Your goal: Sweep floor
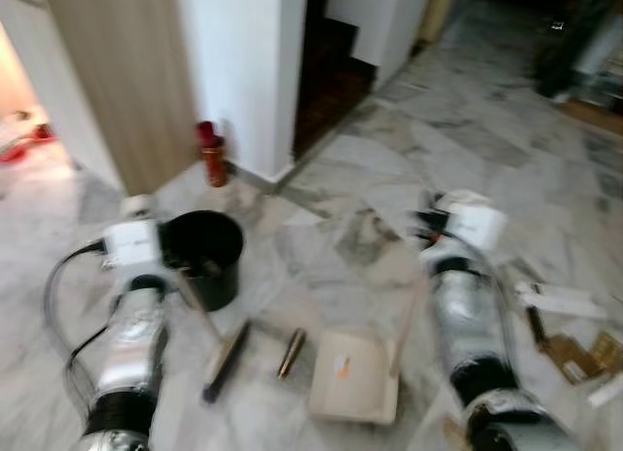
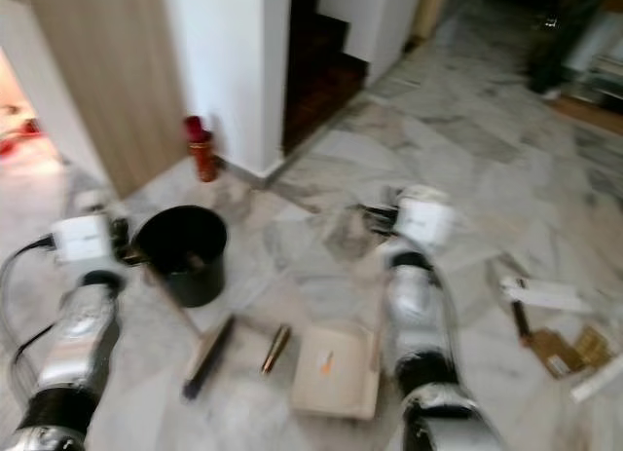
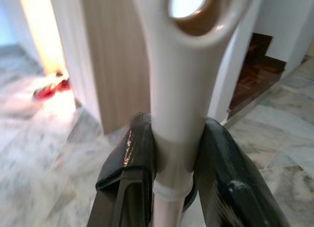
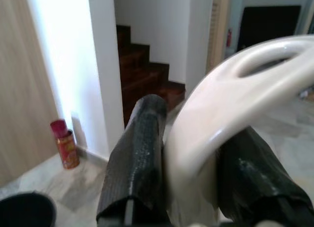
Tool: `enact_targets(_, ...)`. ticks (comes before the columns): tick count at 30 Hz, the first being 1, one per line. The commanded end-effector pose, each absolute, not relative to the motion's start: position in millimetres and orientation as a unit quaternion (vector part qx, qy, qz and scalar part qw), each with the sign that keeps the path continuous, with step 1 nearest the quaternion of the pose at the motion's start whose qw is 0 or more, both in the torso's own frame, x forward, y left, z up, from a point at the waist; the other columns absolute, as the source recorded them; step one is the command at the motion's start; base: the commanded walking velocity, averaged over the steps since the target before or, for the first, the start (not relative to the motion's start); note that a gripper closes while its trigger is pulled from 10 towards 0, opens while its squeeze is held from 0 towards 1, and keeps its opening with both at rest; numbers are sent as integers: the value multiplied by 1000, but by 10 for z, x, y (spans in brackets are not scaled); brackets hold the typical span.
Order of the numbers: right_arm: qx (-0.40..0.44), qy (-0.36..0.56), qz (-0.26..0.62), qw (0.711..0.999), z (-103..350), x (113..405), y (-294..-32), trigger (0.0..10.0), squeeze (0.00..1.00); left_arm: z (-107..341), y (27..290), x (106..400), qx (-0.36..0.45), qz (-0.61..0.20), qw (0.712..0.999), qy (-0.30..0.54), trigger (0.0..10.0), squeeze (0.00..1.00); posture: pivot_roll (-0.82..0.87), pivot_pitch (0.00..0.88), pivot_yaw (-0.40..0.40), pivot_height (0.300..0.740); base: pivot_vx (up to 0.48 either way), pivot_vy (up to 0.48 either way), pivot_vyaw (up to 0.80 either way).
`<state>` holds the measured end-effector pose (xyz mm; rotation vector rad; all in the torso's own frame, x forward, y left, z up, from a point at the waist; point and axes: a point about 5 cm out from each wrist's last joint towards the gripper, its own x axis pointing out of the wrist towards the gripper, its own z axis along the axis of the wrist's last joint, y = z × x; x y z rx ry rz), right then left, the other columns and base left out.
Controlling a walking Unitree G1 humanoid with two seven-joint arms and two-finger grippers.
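The left pincer [image 3: 174,163] pinches the cream broom handle [image 3: 181,89], just below its brown-rimmed hanging hole. The broom's dark bristle head [image 1: 226,361] lies on the grey marble floor [image 1: 467,139], between a black bucket [image 1: 204,256] and the beige dustpan [image 1: 355,378]. The right pincer [image 4: 196,173] is pressed onto the dustpan's glossy cream loop handle [image 4: 235,99]. A small brown cylinder [image 1: 291,353] lies between broom head and pan. A red can [image 1: 212,156] stands at the white wall's foot.
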<state>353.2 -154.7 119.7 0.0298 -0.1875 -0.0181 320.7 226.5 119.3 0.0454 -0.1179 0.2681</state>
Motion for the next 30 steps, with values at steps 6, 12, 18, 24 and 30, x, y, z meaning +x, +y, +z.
enact_targets(6, 18, -108, -40, 993, 1246, 3524, -1740, 10000, 0, 1327, 2147, 3263, 20, 114, 989, -90, 10000, 0, 97, 36, -82, 740, 431, 0, 0)
enact_targets(12, 18, -105, -40, 994, 1225, 3514, -1738, 10000, 0, 1335, 2126, 3264, 22, 108, 989, -94, 10000, 0, 95, 37, -80, 740, 114, 0, 0)
enact_targets(18, 16, -81, -48, 995, 1099, 3475, -1775, 10000, 0, 1321, 2104, 3259, 20, 105, 990, -91, 10000, 0, 96, 39, -80, 740, 0, 0, 0)
enact_targets(24, 0, -60, -43, 997, 963, 3409, -1766, 10000, 0, 1304, 2107, 3225, 21, 103, 991, -87, 10000, 0, 101, 60, -82, 740, 0, 0, 0)
enact_targets(30, -8, -48, -42, 998, 884, 3370, -1777, 10000, 0, 1279, 2097, 3191, 21, 103, 991, -82, 10000, 0, 98, 79, -84, 740, 0, 0, 0)
